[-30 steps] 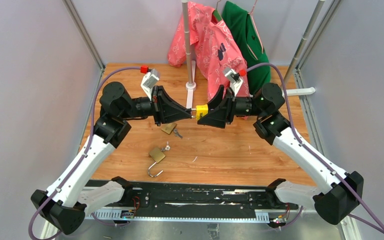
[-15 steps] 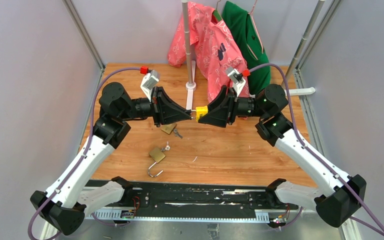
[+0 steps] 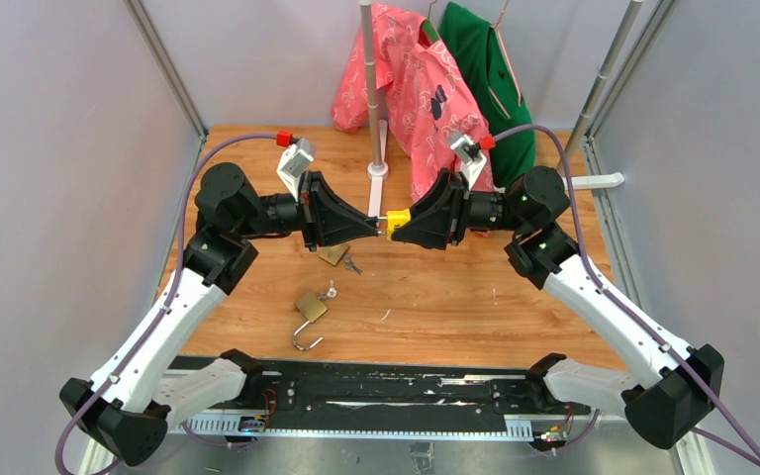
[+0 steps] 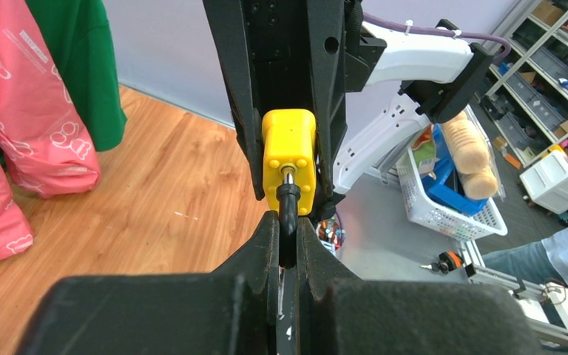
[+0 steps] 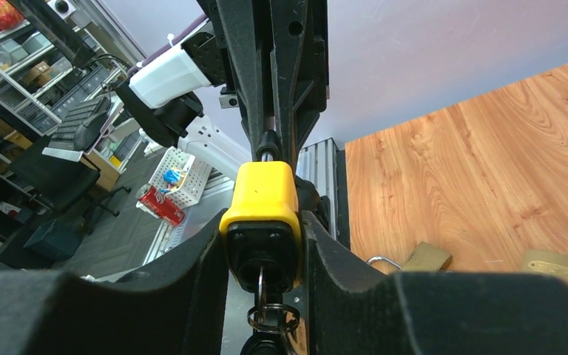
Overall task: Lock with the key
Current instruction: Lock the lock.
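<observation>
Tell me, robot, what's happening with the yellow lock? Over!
Left gripper shut on shackle. Right gripper shut on yellow padlock, held in midair; key in its keyhole. Two brass padlocks on table below, not in the way.

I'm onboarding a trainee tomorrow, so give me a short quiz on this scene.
1. True or false: the yellow padlock lies on the table.
2. How many brass padlocks lie on the table? A one, B two, C three.
3. Fill in: the left hand is shut on the yellow padlock's ____.
Key: 1 false, the right hand holds it up. 2 B. 3 shackle.
</observation>
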Controlling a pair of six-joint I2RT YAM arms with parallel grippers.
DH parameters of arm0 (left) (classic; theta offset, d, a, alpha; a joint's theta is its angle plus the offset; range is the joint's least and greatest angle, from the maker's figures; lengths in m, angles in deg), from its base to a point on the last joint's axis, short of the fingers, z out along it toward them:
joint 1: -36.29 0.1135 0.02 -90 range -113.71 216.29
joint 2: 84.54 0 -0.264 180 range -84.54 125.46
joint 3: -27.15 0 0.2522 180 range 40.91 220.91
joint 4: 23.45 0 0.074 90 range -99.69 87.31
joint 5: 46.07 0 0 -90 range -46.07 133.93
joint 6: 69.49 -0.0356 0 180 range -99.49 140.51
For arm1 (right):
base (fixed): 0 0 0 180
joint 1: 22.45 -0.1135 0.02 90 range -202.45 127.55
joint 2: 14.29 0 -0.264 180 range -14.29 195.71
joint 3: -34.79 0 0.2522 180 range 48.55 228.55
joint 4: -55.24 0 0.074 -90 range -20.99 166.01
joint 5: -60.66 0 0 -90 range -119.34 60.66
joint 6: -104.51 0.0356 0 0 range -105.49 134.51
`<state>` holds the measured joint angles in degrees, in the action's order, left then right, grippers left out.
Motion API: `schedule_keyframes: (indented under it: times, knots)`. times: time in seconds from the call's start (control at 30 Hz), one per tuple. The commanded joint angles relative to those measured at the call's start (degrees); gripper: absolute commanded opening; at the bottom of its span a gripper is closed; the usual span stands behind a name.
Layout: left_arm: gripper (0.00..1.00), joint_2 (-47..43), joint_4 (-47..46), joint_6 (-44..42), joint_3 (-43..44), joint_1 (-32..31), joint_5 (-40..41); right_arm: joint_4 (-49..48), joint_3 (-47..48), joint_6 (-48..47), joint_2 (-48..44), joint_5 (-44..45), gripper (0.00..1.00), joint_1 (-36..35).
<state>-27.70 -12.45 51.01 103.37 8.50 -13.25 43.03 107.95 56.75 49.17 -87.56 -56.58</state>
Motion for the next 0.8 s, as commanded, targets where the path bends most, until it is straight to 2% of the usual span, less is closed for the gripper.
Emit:
schedule_keyframes:
  times: [0.0,0.77]
  knots:
    - [0.0,-1.2,-1.5,-0.1,0.3,0.1,-0.6,-0.9,-0.6,0.8,-0.7,3.2,0.0,-0.6]
    - [0.0,-0.7,-4.2,4.5,-0.1,-1.3,-2.2,-1.8,0.0,-2.2,4.6,6.9,0.0,-5.7]
